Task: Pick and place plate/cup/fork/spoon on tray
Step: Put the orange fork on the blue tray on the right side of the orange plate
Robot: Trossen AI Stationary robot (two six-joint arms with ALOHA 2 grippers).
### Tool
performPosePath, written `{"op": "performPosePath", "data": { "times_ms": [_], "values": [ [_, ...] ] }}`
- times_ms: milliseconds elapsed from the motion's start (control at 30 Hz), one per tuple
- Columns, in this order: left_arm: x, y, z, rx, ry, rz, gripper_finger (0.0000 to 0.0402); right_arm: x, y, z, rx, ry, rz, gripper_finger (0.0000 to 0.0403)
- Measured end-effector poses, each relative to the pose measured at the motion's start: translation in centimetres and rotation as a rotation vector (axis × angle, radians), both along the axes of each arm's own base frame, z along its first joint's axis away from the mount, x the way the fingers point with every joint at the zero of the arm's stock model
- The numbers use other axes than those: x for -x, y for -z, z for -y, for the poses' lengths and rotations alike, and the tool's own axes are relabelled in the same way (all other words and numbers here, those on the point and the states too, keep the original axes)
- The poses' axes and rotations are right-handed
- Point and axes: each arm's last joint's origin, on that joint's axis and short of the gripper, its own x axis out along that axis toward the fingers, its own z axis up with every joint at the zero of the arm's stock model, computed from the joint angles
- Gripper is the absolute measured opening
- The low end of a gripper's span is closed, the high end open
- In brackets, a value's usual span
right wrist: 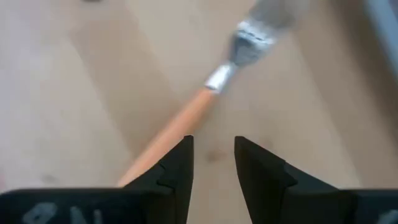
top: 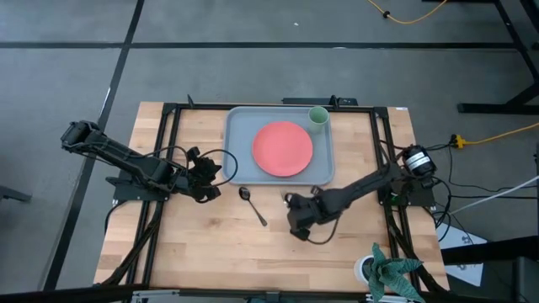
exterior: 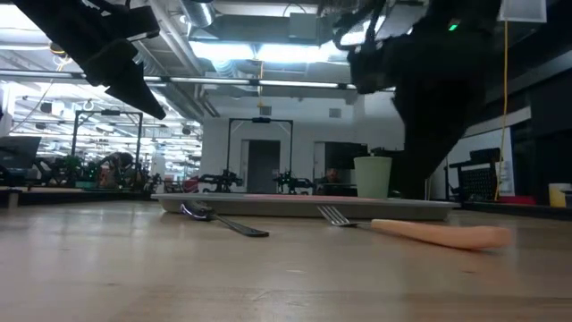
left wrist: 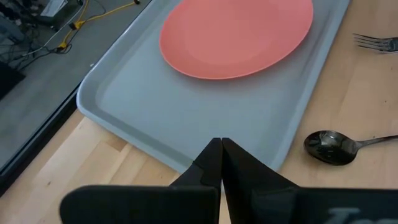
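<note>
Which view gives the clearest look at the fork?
The low view: the fork lies whole on the table, tines and orange handle in profile. The right wrist view shows it blurred beyond the right gripper; the left wrist only its tines; the high view hides it under the right arm.

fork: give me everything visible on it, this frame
The fork has silver metal tines and a slim orange handle that looks like plastic. It lies flat on the wooden table, off the tray, tines towards the tray's near rim. The right claw hangs just above the handle, jaws slightly apart, not gripping it. Nothing but the table touches it. From above, the right arm hides it.
</note>
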Motion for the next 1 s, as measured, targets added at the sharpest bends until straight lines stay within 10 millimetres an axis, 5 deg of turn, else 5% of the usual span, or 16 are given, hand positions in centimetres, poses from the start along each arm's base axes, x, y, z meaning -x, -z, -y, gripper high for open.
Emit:
{"op": "performPosePath", "data": {
  "times_ms": [300,533,700,1000],
  "values": [
    [0.0,0.0,0.0,0.000,0.000,0.000,0.0000,-2.4,-1.6,0.0,-0.017,-0.012,0.210,0.0121],
    [0.0,0.0,0.0,-0.019,0.018,-0.017,0.0000,-7.1,-4.5,0.7,0.003,-0.104,0.447,0.0121],
    [0.0,0.0,0.0,-0.018,0.021,-0.026,0.0000,-8.0,-4.4,0.7,0.076,-0.063,0.295,0.0121],
    [0.0,0.0,0.0,-0.015,0.022,-0.024,0.0000,-5.6,-3.0,0.7,0.066,0.294,0.072,0.0121]
  ]
}}
